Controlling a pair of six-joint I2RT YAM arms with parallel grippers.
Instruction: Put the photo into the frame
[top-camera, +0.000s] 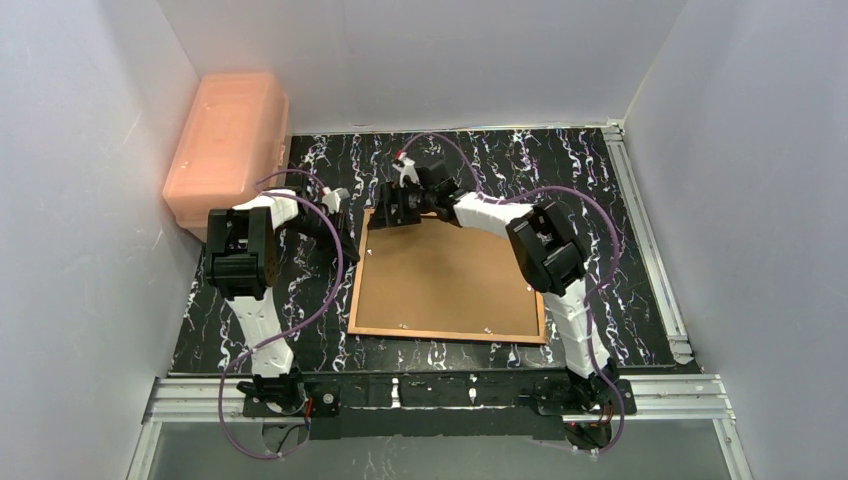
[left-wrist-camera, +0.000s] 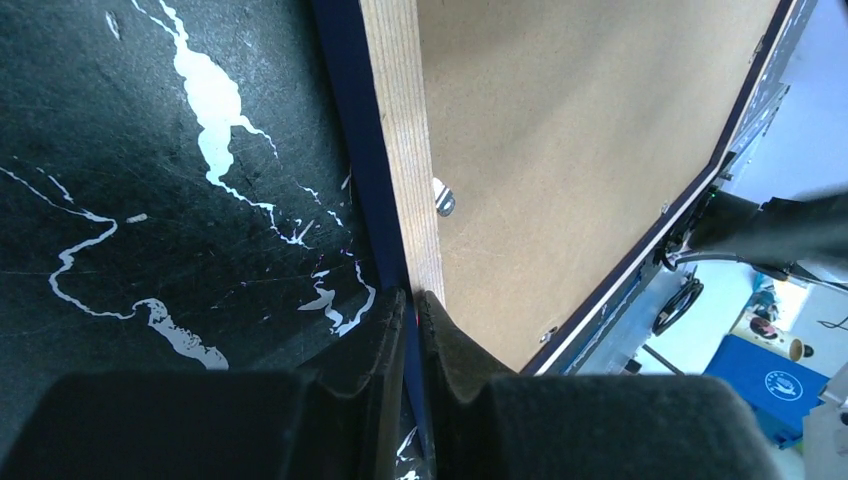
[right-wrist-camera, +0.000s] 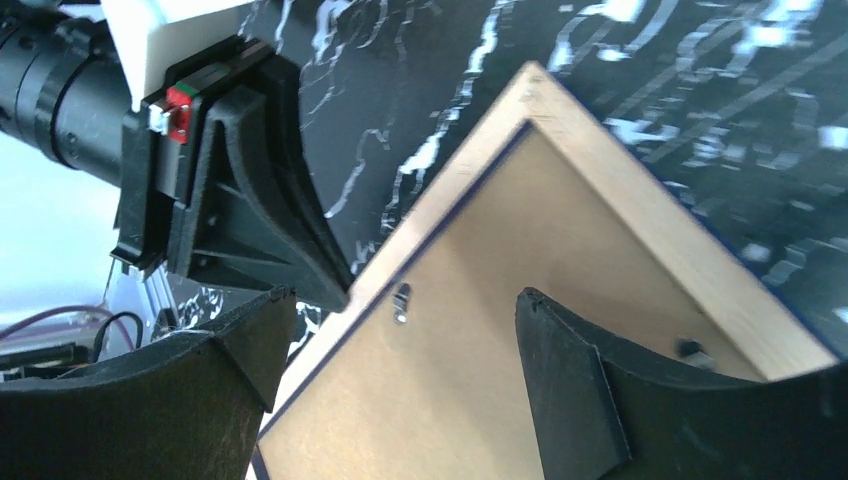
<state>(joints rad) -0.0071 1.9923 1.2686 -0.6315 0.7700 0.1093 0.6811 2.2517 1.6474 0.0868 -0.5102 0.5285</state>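
Note:
The frame lies face down on the black marbled table, its pale wood rear edge up. A plain brown backing board fills it. The photo is hidden. My left gripper is shut on the frame's left rim, with the navy border between its fingers. In the top view, that gripper sits at the rim's far half. My right gripper hangs open over the backing board near the frame's far left corner. A small metal clip shows between its fingers.
A peach plastic box stands at the far left against the wall. White walls close in three sides. Aluminium rails run along the right and near edges. Another metal clip sits by the frame's far rim.

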